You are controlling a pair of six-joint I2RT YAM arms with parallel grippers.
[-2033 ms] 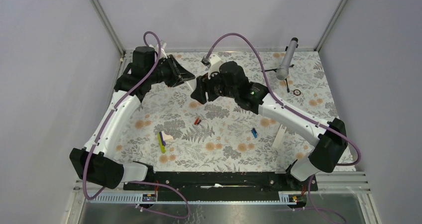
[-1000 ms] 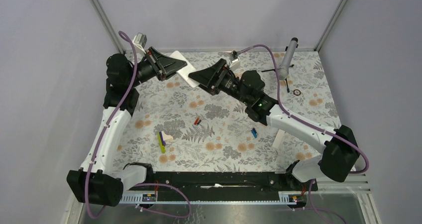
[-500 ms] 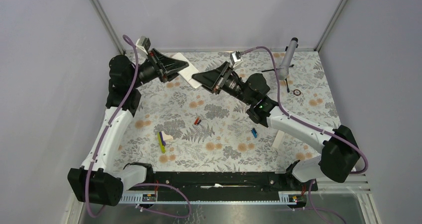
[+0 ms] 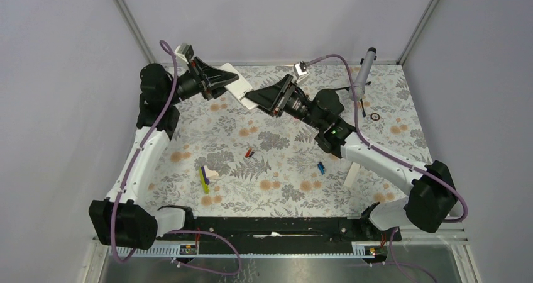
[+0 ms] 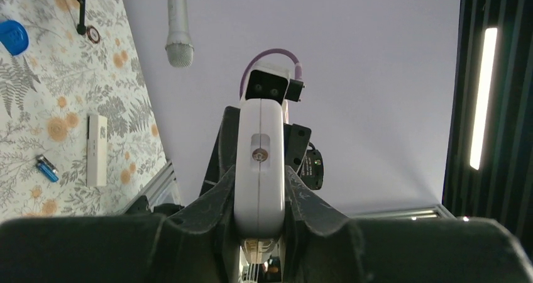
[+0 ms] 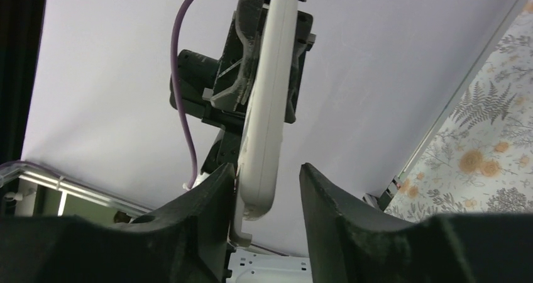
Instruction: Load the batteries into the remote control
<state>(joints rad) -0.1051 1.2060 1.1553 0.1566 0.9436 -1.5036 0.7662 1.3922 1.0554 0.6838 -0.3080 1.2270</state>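
Up above the far end of the table [image 4: 195, 129], got the remote control [image 5: 259, 144] hanging in mid-air, pinched hard across its flat faces by the left gripper [image 5: 259, 198]. Got the right gripper [image 6: 267, 173] straddling the free end too, jaws apart with a gap on one side, so not squeezing. Looks like a light, stiff plastic shell, smooth and probably slick, so best gripped flat-on near one end, leaving the battery door free (can't spot it from these angles). Can see both batteries lying down on the table, well apart from the remote: red-and-black battery [image 4: 249, 151] mid-table, blue battery [image 4: 320, 167] further right. Tiny, round, bound to roll, so pinch across the middle and go gentle.
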